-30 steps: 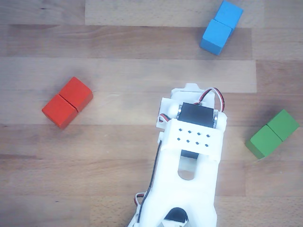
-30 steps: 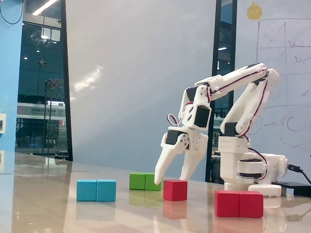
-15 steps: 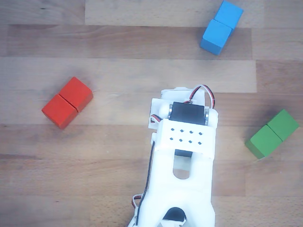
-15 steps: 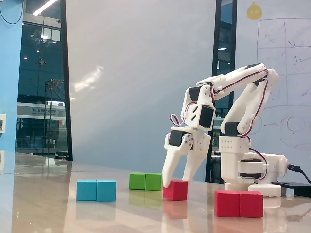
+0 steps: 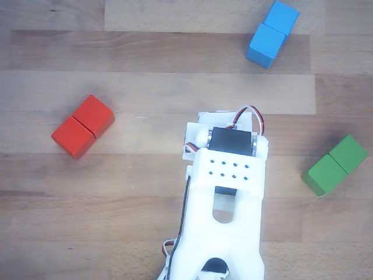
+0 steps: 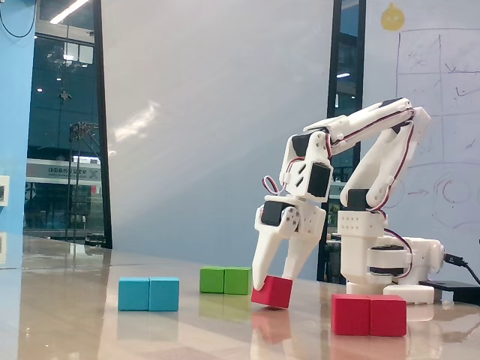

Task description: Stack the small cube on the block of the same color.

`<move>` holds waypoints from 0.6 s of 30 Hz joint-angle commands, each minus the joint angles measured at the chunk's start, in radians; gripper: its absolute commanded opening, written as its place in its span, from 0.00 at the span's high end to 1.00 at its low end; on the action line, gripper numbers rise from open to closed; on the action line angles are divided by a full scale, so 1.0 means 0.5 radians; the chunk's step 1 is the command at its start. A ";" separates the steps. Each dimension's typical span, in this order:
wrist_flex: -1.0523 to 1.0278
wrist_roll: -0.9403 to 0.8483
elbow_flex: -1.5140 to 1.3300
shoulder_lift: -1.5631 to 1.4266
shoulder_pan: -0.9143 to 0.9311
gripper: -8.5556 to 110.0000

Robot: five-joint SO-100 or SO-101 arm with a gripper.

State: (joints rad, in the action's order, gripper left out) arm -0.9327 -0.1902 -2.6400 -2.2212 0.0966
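Fixed view shows my tool (image 6: 276, 279) reaching down to the counter (image 6: 75, 315), its two fingers set on either side of the cube (image 6: 272, 292) and apparently clamped on it. The cube sits tilted, one edge on the counter. Just to its right in that view lies the red block (image 6: 369, 314), apart from the cube. A green block (image 6: 225, 280) sits behind, a blue block (image 6: 148, 293) further left. From above, my arm hides the cube.
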 commanded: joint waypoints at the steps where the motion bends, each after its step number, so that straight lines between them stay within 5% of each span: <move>1: 0.000 -0.006 0.012 -0.270 -0.006 0.85; 12: -0.215 -0.006 0.129 -1.019 -0.055 0.85; 18: -0.236 -0.006 0.337 -1.046 -0.396 0.85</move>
State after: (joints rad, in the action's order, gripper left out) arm -1.0462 -0.1917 -2.6200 -2.7105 -0.0046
